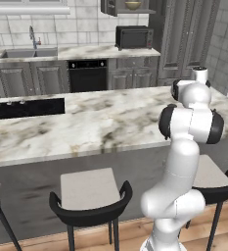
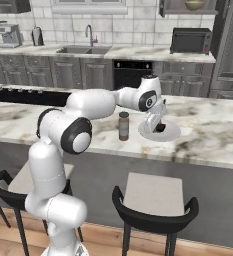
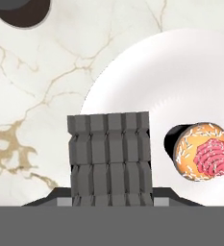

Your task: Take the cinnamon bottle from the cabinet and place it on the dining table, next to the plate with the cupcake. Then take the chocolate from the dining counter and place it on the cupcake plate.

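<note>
Dark chocolate (image 3: pixel 109 158) is hanging clamped in the gripper (image 3: pixel 111 199) over the plate (image 3: pixel 180 81); the cupcake (image 3: pixel 202 151) is sitting near the middle, so releasing low onto bare plate looks best.

The dining counter (image 2: pixel 208 132) is a long marble slab, pale with brown and grey veining, running across the room above a dark base. A black cooktop (image 2: pixel 23 96) is set into its far left section. A white round plate (image 2: pixel 172 134) rests directly on the marble. The cinnamon bottle (image 2: pixel 123 126) stands upright on the slab just to the left of the plate, apart from its rim.
</note>
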You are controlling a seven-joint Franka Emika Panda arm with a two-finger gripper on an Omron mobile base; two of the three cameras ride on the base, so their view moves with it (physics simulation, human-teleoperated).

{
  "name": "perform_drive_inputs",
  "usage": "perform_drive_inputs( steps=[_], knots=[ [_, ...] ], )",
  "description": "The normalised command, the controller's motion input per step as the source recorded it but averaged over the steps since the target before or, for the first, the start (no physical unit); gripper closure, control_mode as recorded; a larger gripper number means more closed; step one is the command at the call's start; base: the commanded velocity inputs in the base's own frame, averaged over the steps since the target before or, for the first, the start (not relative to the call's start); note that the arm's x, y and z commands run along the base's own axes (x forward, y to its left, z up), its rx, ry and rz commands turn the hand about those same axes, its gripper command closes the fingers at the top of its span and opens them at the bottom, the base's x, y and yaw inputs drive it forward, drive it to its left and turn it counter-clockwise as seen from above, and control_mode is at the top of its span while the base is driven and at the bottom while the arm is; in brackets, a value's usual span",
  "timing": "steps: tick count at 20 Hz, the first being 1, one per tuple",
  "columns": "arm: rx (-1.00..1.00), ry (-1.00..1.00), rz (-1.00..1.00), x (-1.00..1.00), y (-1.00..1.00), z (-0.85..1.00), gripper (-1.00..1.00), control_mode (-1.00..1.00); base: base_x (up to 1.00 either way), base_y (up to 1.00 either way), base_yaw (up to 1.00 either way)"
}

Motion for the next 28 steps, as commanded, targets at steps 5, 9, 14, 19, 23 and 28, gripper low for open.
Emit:
perform_drive_inputs(
  steps=[5, 9, 14, 19, 23, 28],
  knots=[
    [0.00, 0.00, 0.03, 0.00, 0.00, -0.08, 1.00, -1.00, 0.00, 0.00, 0.00],
    [-0.01, -0.01, 0.03, 0.01, 0.00, -0.10, 1.00, -1.00, 0.00, 0.00, 0.00],
    [-0.01, -0.01, 0.03, 0.03, 0.00, -0.11, 1.00, -1.00, 0.00, 0.00, 0.00],
    [-0.01, -0.02, 0.02, 0.06, -0.03, -0.12, 1.00, -1.00, 0.00, 0.00, 0.00],
    [0.00, -0.01, 0.01, 0.07, -0.01, -0.08, 1.00, -1.00, 0.00, 0.00, 0.00],
    [0.00, 0.00, 0.00, 0.09, -0.05, 0.00, -1.00, -1.00, 0.00, 0.00, 0.00]
  ],
)
